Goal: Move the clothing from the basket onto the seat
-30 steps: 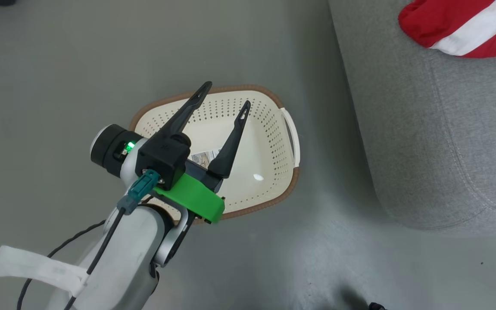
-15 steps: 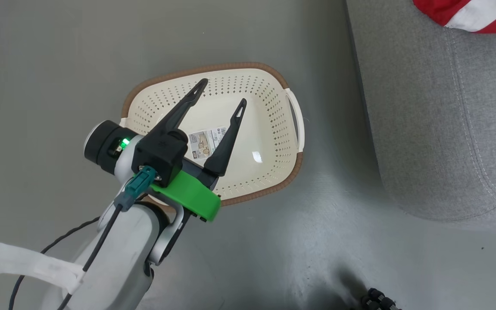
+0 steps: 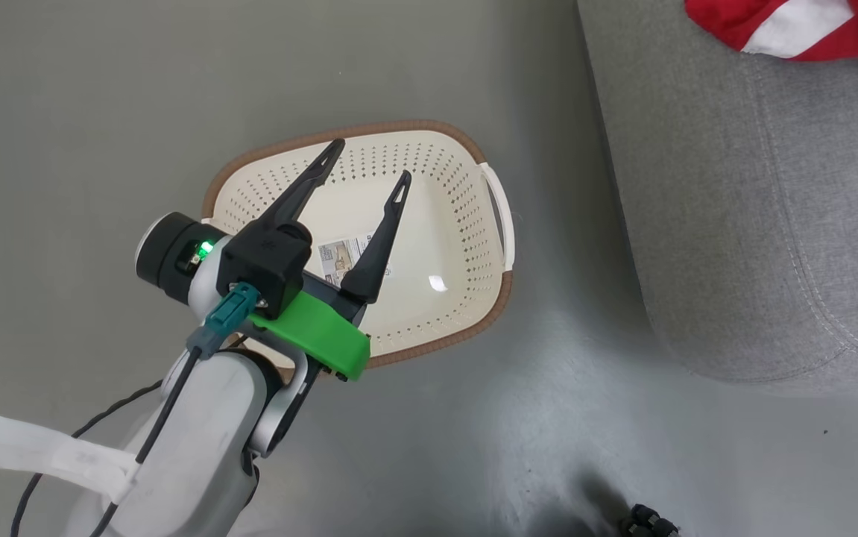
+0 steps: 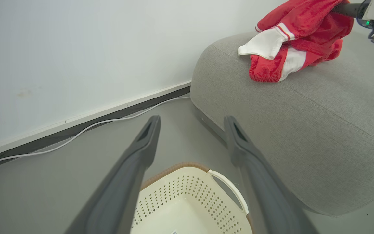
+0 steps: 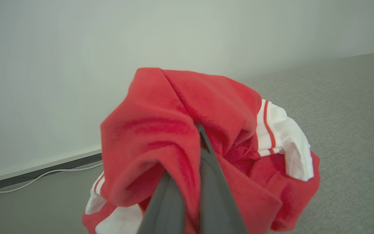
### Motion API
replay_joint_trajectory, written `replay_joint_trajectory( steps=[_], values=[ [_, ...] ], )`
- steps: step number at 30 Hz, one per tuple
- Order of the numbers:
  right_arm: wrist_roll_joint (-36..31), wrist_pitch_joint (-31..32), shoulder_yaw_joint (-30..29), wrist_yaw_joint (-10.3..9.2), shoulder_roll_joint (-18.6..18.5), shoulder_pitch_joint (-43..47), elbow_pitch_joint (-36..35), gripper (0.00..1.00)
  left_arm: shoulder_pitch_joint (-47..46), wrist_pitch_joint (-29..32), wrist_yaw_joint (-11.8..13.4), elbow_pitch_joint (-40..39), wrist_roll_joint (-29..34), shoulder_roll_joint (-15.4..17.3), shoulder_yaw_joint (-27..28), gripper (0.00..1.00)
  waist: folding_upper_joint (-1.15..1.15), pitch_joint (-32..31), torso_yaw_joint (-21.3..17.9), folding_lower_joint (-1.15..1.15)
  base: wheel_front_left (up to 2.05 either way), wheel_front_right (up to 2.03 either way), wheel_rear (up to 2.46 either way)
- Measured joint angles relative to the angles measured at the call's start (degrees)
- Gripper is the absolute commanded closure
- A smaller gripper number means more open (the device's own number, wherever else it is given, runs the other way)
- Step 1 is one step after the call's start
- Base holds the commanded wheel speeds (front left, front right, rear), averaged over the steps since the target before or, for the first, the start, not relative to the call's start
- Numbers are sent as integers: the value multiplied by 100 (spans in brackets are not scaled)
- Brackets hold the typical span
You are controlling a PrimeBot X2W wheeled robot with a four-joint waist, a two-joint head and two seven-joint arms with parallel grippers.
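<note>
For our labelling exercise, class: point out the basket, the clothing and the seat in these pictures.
basket (image 3: 460, 224), head view, perforated right wall.
clothing (image 4: 307, 22), left wrist view, red upper fold.
seat (image 3: 756, 224), head view, grey top.

Head camera looks steeply down; both wrist cameras share the seat (image 4: 303, 130).
</note>
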Motion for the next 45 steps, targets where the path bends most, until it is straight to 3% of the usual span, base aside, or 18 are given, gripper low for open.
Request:
replay_joint_trajectory(
  steps=[1, 2, 3, 13, 29, 45],
  values=[
    [-3, -57, 12, 33, 27, 24, 46, 64, 3, -16, 0, 19, -4, -3, 2, 0, 0, -24, -8, 0, 0, 0, 0],
    [-7, -115, 14, 58, 55, 47, 88, 22, 3, -54, 0, 36, -29, -13, 1, 0, 0, -51, -16, 0, 0, 0, 0],
    [-7, -198, 14, 80, 82, 85, 108, 0, 3, -81, -1, 49, -46, -23, 1, 0, 0, -82, -22, 0, 0, 0, 0],
    [-205, -459, 304, 374, 212, 743, 211, 0, 266, -371, 51, 316, -207, -19, 264, 0, 0, -603, -132, 0, 0, 0, 0],
    [-293, -535, 387, 428, 537, 1612, -225, 0, 940, -705, 160, 890, -693, -65, 637, 0, 0, -1648, -237, 0, 0, 0, 0],
    [-688, -536, 721, 450, 1145, 2388, -1240, 0, 1741, -907, 428, 1131, -933, -12, 1317, 0, 0, -2546, 323, -1, 0, 0, 0]
  ],
)
